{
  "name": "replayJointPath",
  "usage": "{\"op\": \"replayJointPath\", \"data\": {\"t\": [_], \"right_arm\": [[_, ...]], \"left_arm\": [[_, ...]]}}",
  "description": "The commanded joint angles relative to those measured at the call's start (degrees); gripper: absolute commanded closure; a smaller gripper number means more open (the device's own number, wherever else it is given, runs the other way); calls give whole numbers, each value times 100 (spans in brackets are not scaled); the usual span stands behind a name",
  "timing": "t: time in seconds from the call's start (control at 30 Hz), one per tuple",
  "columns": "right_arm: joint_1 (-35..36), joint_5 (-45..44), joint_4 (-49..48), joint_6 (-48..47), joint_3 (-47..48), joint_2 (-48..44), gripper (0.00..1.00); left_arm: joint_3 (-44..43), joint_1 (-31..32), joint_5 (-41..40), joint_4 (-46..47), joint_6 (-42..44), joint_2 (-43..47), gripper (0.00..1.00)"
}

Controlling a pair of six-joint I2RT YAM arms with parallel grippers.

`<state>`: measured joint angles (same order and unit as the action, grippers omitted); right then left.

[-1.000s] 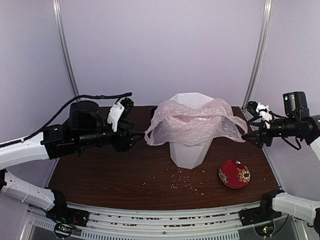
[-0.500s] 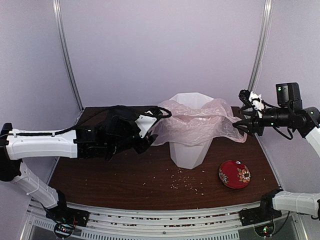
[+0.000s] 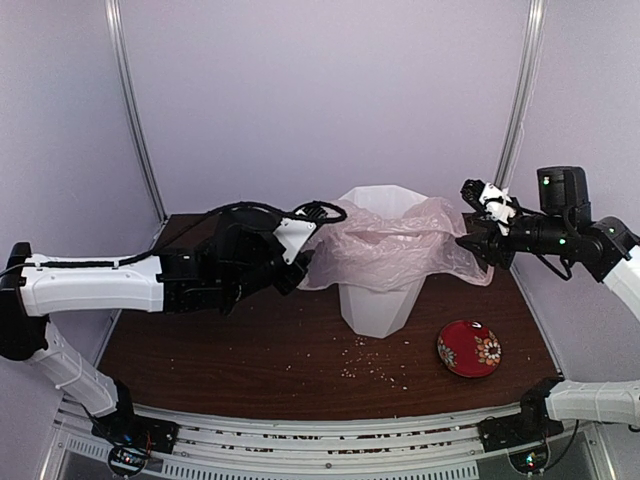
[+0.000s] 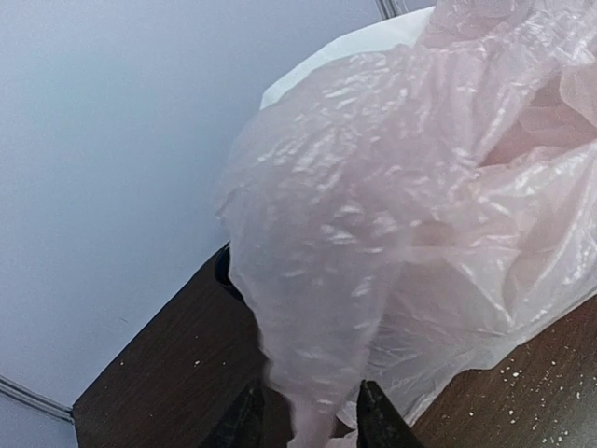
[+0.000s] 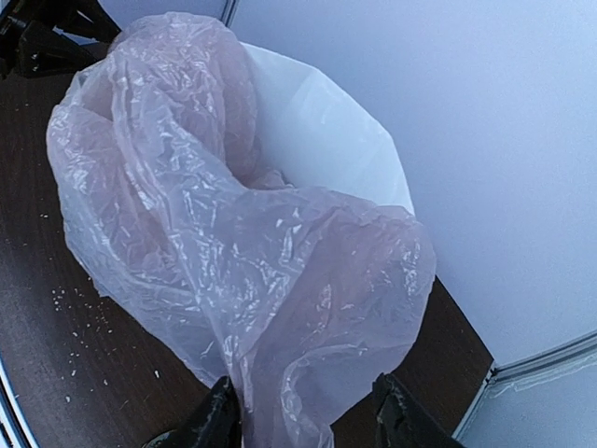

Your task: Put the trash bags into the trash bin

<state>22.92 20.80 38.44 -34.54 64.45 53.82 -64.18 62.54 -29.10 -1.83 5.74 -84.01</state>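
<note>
The tall white trash bin stands at the table's middle back. The pale pink trash bag is draped over its mouth and hangs down both sides. My left gripper is at the bag's left hanging end. In the left wrist view its jaws stand apart with a narrow strand of the bag between them. My right gripper is at the bag's right end. In the right wrist view its jaws are wide apart with the bag hanging between them, and the bin rim is behind it.
A red flowered dish lies on the dark wood table to the right front of the bin. Pale crumbs are scattered in front of the bin. Metal posts stand at the back corners.
My left arm swung right and forward, bringing its gripper to the bag's left end. My right gripper moved left and slightly up onto the bag's right end. The bag stays draped on the bin.
</note>
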Motion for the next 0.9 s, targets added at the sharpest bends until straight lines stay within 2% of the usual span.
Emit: {"op": "replayJointPath", "data": {"t": [0.0, 0.13, 0.17, 0.3, 0.33, 0.63, 0.67, 0.73, 0.77, 0.8, 0.83, 0.87], "right_arm": [[37, -627, -551, 242, -113, -71, 52], [31, -610, -638, 324, -117, -14, 59], [32, -617, -653, 344, -112, 20, 62], [37, -663, -807, 484, -55, 205, 74], [32, -664, -824, 510, -21, 253, 77], [28, -748, -925, 729, 208, 502, 93], [24, -725, -926, 784, 238, 514, 92], [-5, -586, -892, 890, 214, 422, 80], [-17, -503, -868, 933, 152, 325, 71], [-32, -364, -808, 927, 79, 204, 63], [-36, -223, -720, 845, 2, 66, 56], [-40, -50, -560, 665, -79, -61, 50]], "left_arm": [[-153, -321, 149, 503, 10, -106, 62], [-190, -454, 363, 614, -3, -238, 61], [-195, -484, 472, 651, -3, -277, 65], [-310, -595, 537, 805, 10, -425, 97], [-354, -609, 512, 811, 22, -460, 100], [-349, -774, 494, 1069, 133, -261, 100], [-349, -785, 498, 1058, 143, -231, 100], [-329, -788, 683, 964, 122, -152, 100], [-323, -788, 840, 846, 82, -125, 95], [-316, -788, 912, 710, -26, -101, 80], [-278, -790, 988, 568, -119, -66, 70], [-201, -780, 1118, 486, -125, 7, 65]]}}
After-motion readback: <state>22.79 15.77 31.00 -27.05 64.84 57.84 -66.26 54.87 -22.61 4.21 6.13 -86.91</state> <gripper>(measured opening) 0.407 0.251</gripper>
